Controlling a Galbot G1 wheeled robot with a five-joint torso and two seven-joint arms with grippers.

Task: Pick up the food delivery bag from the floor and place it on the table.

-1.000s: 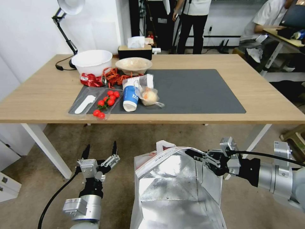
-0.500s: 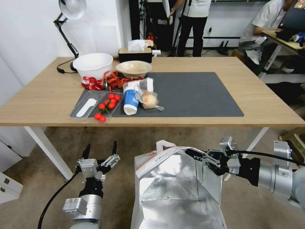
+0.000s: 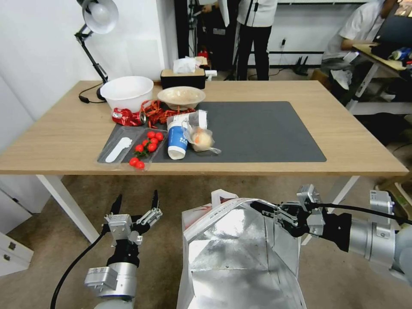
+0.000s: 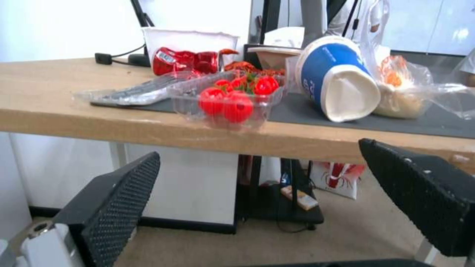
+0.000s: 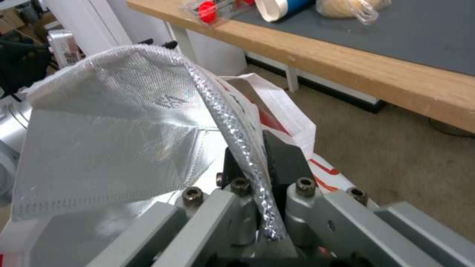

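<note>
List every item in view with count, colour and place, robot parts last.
food delivery bag: one, red and white, foil-lined, below the table's near edge
table: one, light wood, ahead
mat: one, dark grey, on table
bowls: two, white and beige, far left
tissue box: one, dark, behind bowls
tomatoes: several, red, clear tray at near edge
paper cup: one, blue and white, lying on mat
clear food bag: one, beside cup
lamp: one, white, far left
left gripper: open, low, left of bag
right gripper: shut on bag rim
</note>
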